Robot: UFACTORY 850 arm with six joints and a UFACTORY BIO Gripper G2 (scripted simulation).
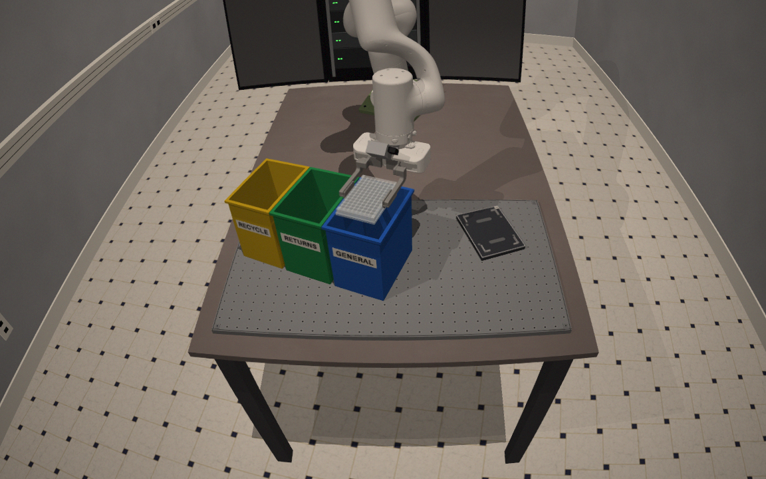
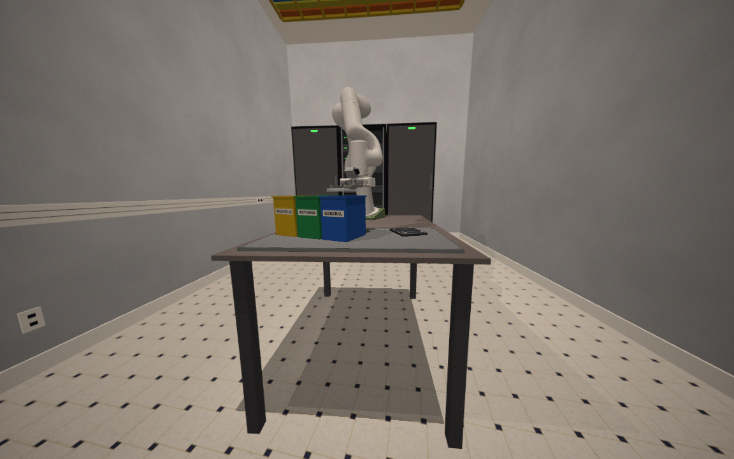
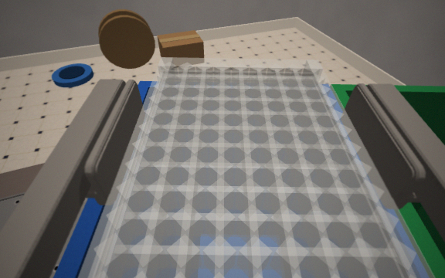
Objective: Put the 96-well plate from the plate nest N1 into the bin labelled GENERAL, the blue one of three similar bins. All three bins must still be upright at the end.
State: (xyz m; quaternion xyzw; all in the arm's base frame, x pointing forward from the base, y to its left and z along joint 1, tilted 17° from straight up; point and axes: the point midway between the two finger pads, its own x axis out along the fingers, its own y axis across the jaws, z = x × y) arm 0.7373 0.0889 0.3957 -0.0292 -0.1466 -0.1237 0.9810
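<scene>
3 views take in 1 table (image 1: pixel 391 350) (image 2: pixel 352 257) (image 3: pixel 10 177).
top looks steeply down, exterior faces it level from farther back, wrist peers close between gripper fingers.

A clear, plastic-looking surface with a faint gloss is being shown by the 96-well plate (image 1: pixel 366 198) (image 3: pixel 234 154). Smooth, matt, plastic-like walls are being presented by the blue bin (image 1: pixel 357 267) (image 2: pixel 335 225) at right, the green bin (image 1: pixel 307 262) (image 2: pixel 308 224) between, and the yellow bin (image 1: pixel 260 245) (image 2: pixel 285 222) at left. A dull, metal-like grey is being displayed by the perforated board (image 1: pixel 463 303) (image 2: pixel 392 242), and smooth matt grey by the gripper (image 1: pixel 369 193) (image 3: pixel 253 131).
</scene>
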